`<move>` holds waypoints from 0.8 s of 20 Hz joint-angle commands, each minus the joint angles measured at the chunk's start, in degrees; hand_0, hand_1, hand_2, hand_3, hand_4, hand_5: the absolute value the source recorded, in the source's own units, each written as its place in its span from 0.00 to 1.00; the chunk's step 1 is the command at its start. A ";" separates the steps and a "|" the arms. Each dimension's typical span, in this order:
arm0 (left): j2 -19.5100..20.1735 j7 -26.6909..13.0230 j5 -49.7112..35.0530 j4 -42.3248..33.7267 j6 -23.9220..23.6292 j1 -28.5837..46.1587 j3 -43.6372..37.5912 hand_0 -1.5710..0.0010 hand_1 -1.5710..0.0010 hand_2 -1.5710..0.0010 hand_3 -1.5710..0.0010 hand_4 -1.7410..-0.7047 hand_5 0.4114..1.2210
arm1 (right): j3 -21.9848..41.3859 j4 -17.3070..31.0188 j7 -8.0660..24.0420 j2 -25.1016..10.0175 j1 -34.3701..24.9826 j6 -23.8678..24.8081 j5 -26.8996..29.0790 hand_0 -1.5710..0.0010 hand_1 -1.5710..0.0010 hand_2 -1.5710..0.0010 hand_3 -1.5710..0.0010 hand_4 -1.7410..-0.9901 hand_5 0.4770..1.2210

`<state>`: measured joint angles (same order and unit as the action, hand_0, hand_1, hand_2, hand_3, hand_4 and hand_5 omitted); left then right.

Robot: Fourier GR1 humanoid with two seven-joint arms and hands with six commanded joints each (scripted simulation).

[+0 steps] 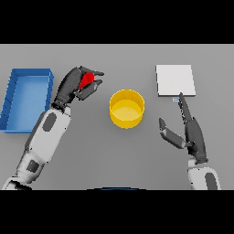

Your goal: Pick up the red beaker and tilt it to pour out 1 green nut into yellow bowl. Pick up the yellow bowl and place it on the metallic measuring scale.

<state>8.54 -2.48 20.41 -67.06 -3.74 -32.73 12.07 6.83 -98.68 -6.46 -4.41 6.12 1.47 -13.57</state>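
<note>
The red beaker [86, 80] is held in my left hand [73, 85], whose fingers curl round it at the left of the table; only part of its red body shows between the fingers. The yellow bowl [126, 108] stands upright at the middle, to the right of that hand and apart from it. I cannot make out a green nut. The metallic measuring scale [175, 80] is a pale square slab at the back right. My right hand [191, 130] rests open at the right, its fingers straight and pointing at the scale's near edge.
A blue tray [26, 97] lies along the left side of the table, just left of my left arm. Bare grey tabletop runs between the bowl and the scale.
</note>
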 commanded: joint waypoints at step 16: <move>7.69 0.01 26.34 13.10 9.36 -20.44 26.15 0.00 0.00 0.00 0.00 0.09 0.98 | -0.27 -0.33 0.56 -0.13 -0.18 -0.67 0.82 1.00 1.00 1.00 1.00 0.64 0.31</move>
<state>16.22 -2.42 46.63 -53.98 5.64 -53.16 38.21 6.57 -99.00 -5.92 -4.53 5.98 0.78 -12.76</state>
